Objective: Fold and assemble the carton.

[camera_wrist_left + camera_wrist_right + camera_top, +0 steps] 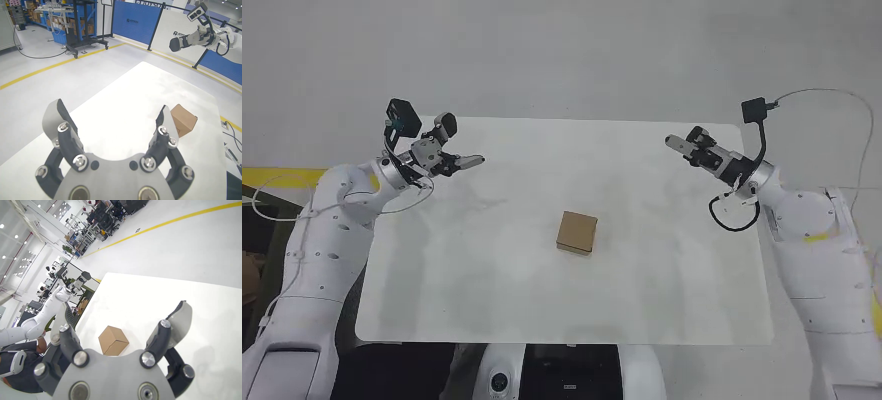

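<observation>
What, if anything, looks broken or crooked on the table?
Nothing really stands out. The carton sits closed and whole near the middle of the table, turned just a little against its edges. No dents or spills show. The left gripper and right gripper are open, well away from it.

- The carton sits on the table, near the middle of the top view.
- The left gripper hangs over the table's upper left corner.
- The right gripper hangs over the upper right corner, well apart from the carton.
</observation>
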